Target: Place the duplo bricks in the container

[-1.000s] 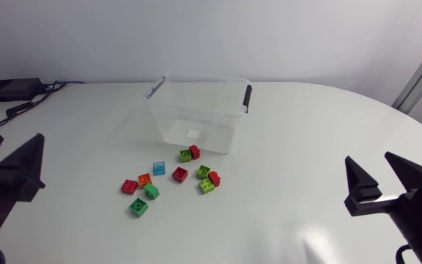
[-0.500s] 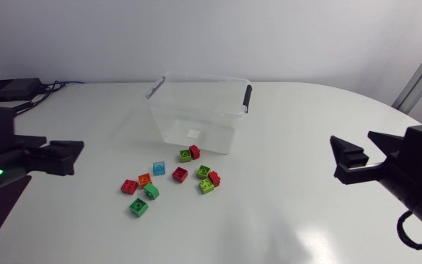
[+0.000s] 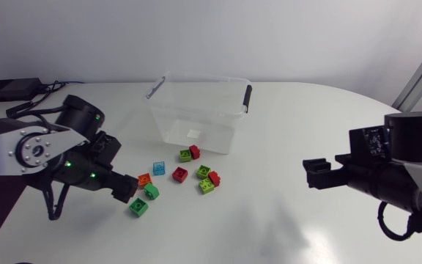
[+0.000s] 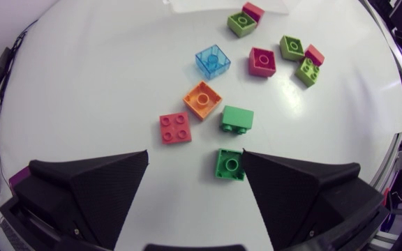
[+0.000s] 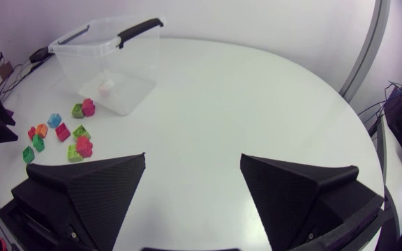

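White table [image 3: 291,132]; left gripper [image 4: 195,157] spread wide, empty, hiding 1 red brick [image 4: 175,128] from overhead; right gripper [image 5: 192,157] likewise parted, empty.

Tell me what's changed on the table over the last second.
The left gripper swung in from the table's edge and now hangs open over the nearest green brick. The right gripper came inward toward the middle and is also open. Nothing was taken hold of. The other bricks and the container lie where they were.
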